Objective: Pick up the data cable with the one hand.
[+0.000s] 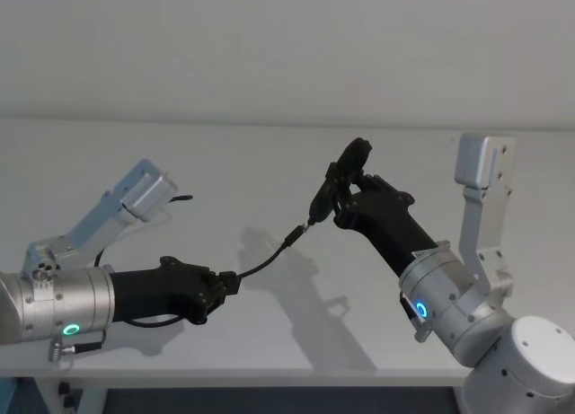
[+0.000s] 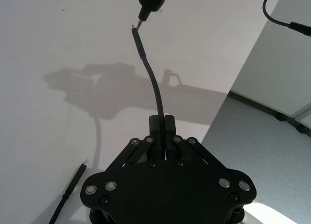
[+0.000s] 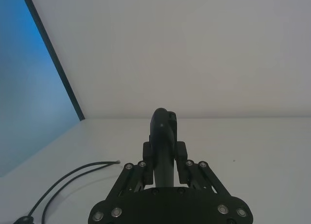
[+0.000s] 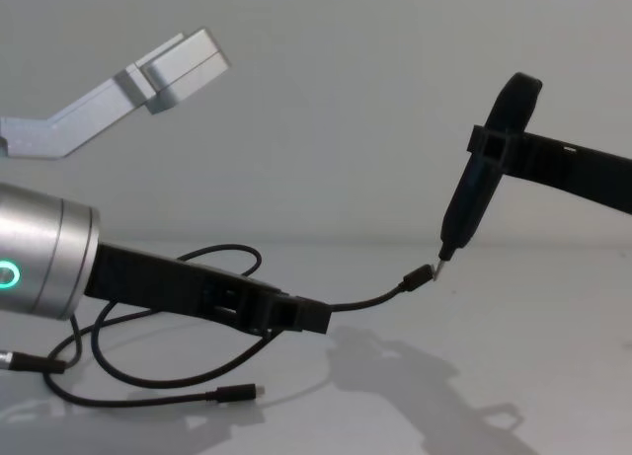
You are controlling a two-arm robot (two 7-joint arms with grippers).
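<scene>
L gripper (image 1: 226, 285) clamps 1 data cable (image 1: 266, 262), 2 plugs

I work in what looks like a robot test lab or research bench. Evidence: a plain white surface (image 1: 269, 162) set against a bare white wall (image 1: 269, 46), with no household or shop goods around. Past the edge of the surface lies a smooth grey floor (image 2: 262, 151). Bare silver metal brackets (image 1: 135, 198) stand on my arms. A blue panel (image 3: 29, 88) stands beside the surface.
</scene>
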